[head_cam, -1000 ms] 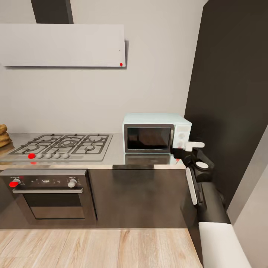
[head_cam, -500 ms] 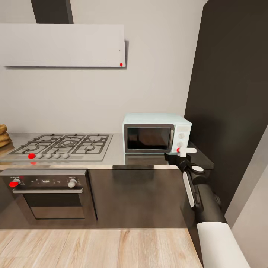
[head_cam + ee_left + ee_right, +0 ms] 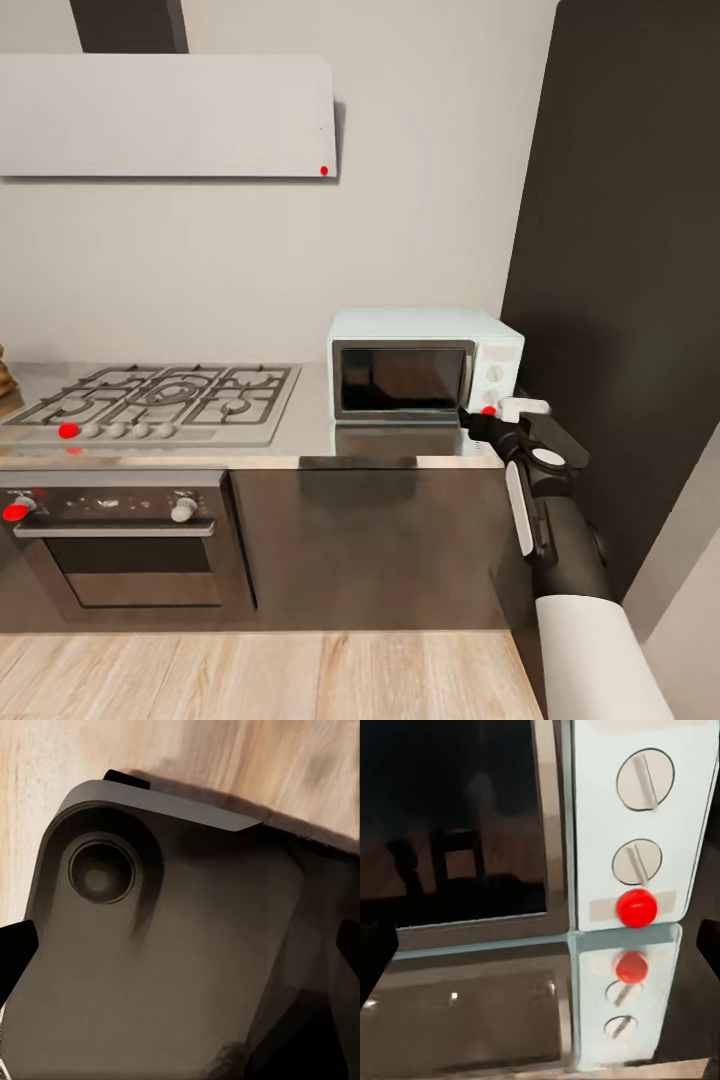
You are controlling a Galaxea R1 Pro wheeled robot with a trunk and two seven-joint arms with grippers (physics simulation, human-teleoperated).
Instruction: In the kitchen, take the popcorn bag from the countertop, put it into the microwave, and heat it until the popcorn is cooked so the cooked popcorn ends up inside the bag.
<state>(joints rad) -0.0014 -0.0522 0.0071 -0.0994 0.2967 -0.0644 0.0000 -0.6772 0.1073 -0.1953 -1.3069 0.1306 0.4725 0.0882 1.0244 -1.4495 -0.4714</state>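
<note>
The pale-blue microwave [image 3: 425, 364] stands on the grey countertop [image 3: 310, 440] with its dark glass door shut. My right gripper [image 3: 485, 420] hovers just in front of the lower corner of its white control panel [image 3: 634, 832]. In the right wrist view the gripper [image 3: 540, 945] is open, with its dark fingertips [image 3: 375, 956] at either edge and nothing between them. Two knobs and a round red light [image 3: 636, 907] are close ahead. My left gripper [image 3: 180, 945] is open, hanging over my own dark base. The popcorn bag is hidden or out of view.
A gas hob [image 3: 160, 397] lies left of the microwave, with a steel oven [image 3: 120, 540] below and a white hood [image 3: 165, 115] above. A tall dark cabinet [image 3: 630, 300] stands right beside my right arm. A tan thing [image 3: 4, 375] pokes in at the counter's left edge.
The whole picture has shifted a little, so the camera moved. My right gripper dipped lower beside the control panel, then edged right, staying open near the red light.
</note>
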